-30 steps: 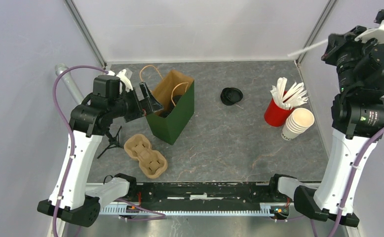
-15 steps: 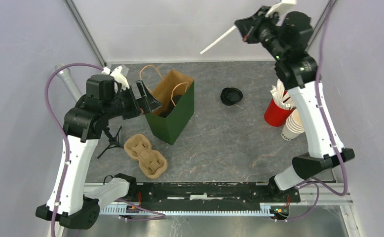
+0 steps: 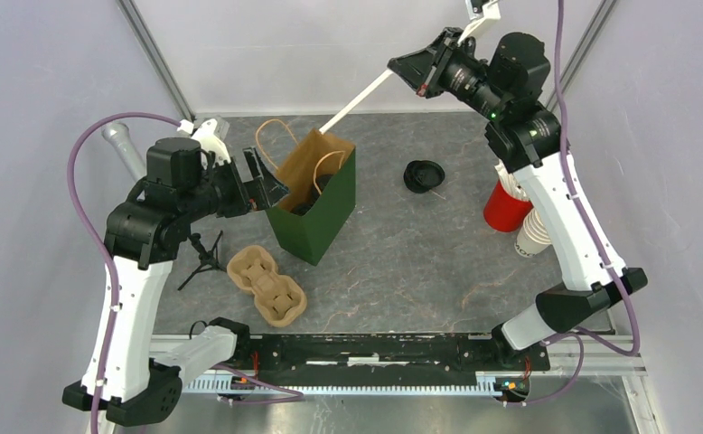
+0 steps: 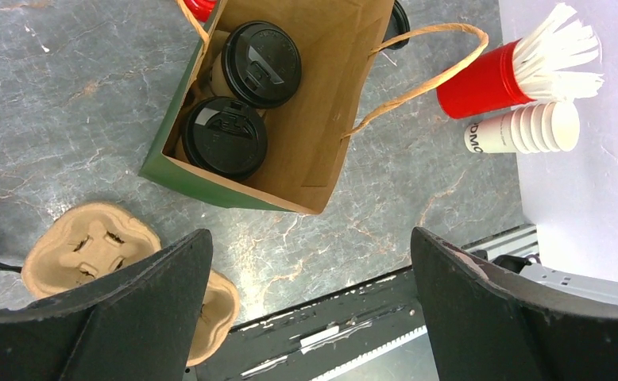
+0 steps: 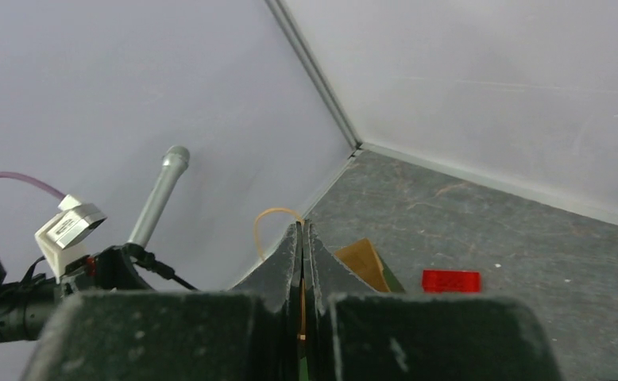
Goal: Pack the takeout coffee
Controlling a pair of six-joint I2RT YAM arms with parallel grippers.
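One green bag [image 3: 316, 203], left of centre, already holds two lidded takeout coffees [image 4: 260, 53]. The left pincer [image 4: 310, 246] hangs apart and empty beside it. The right pincer [image 3: 411, 70], clamped on a white stick [image 3: 357, 99], aims it there, probably the last item.

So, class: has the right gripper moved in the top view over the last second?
Yes. The right gripper, shut on a white stick, swung left past the red cup toward the green bag.

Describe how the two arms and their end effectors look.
The left arm and right arm have white link shells, black joints and trailing purple cables. The left end effector and right end effector each have two black, wedge-shaped fingers.
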